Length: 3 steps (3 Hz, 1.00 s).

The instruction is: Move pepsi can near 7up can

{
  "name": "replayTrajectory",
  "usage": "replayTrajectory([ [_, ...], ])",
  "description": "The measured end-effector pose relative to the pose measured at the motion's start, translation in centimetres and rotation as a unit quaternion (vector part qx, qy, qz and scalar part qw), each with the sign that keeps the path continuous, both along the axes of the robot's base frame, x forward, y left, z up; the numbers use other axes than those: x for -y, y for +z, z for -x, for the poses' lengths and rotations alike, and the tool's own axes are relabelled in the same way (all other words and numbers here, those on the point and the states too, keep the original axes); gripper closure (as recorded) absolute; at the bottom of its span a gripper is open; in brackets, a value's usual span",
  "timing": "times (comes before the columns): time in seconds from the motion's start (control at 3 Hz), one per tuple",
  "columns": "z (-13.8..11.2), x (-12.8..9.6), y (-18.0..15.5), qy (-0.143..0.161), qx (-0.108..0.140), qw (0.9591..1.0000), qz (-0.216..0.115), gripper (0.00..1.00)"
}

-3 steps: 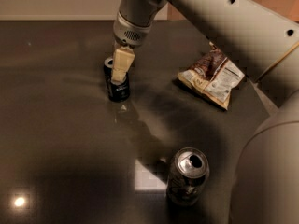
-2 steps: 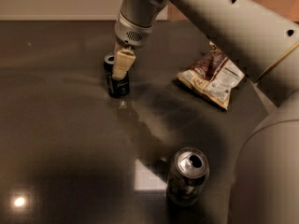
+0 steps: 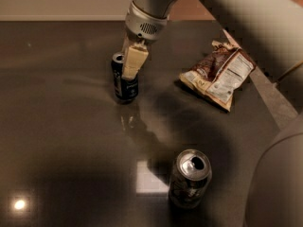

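The pepsi can (image 3: 125, 86), dark navy with a silver top, stands upright on the dark table at the upper middle left. My gripper (image 3: 125, 73) comes down on it from above and is closed around it. One cream finger pad (image 3: 132, 63) lies across the can's front right side; the other finger is hidden behind the can. The 7up can (image 3: 190, 178), silver with an open top, stands upright at the lower middle right, well apart from the pepsi can.
A crumpled chip bag (image 3: 218, 75) lies on the table at the right, level with the pepsi can. The dark glossy table (image 3: 66, 141) ends at a right edge (image 3: 270, 96). My arm's pale body (image 3: 279, 183) fills the lower right corner.
The gripper and the pepsi can have shifted slightly to the right together. The 7up can and the chip bag have not moved.
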State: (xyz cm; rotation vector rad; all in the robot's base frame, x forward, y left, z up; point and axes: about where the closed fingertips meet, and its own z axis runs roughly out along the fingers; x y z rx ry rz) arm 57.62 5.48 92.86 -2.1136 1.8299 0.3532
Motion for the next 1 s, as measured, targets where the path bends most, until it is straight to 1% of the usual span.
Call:
replayTrajectory([
  [0.33, 2.1, 3.0, 1.9, -0.003, -0.011, 0.9999, 0.006, 1.00],
  [0.67, 4.5, 5.8, 3.4, -0.029, -0.002, 0.9995, 0.013, 1.00],
  [1.0, 8.3, 7.6, 3.8, -0.070, 0.013, 0.9973, 0.019, 1.00],
])
